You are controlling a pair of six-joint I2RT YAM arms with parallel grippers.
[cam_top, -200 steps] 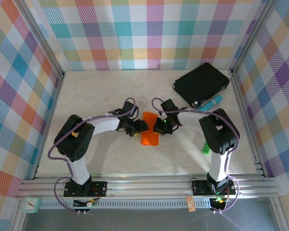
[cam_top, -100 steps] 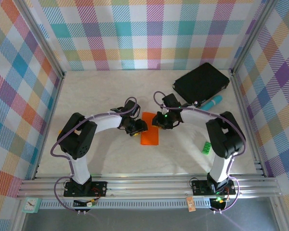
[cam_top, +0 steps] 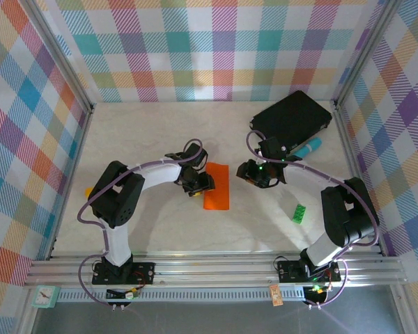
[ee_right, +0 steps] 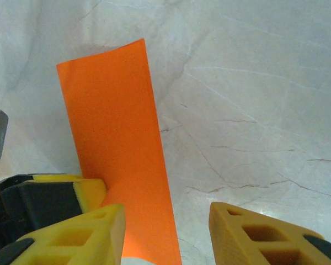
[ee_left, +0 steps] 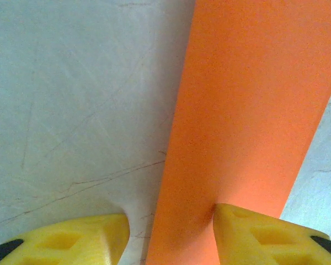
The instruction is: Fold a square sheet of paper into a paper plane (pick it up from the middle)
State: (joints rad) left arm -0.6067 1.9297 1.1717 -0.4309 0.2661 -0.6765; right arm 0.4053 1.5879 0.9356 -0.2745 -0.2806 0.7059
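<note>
The orange sheet of paper lies flat on the table as a narrow upright rectangle, folded in half; no dart shape shows. My left gripper is open at the paper's left edge. In the left wrist view the paper runs up the right side, its left edge passes between the open fingers of my left gripper, and the right finger rests on the paper. My right gripper hangs open to the right of the paper, apart from it. In the right wrist view the paper lies left of my right gripper.
A black rectangular pad sits at the back right with a teal cylinder beside it. A small green block lies near the right arm. A small yellow object peeks out by the left arm. Checked walls enclose the table.
My right gripper has pulled away from the paper to the right and back. The paper now lies flat as a neat rectangle. My left gripper has stayed at its left edge.
</note>
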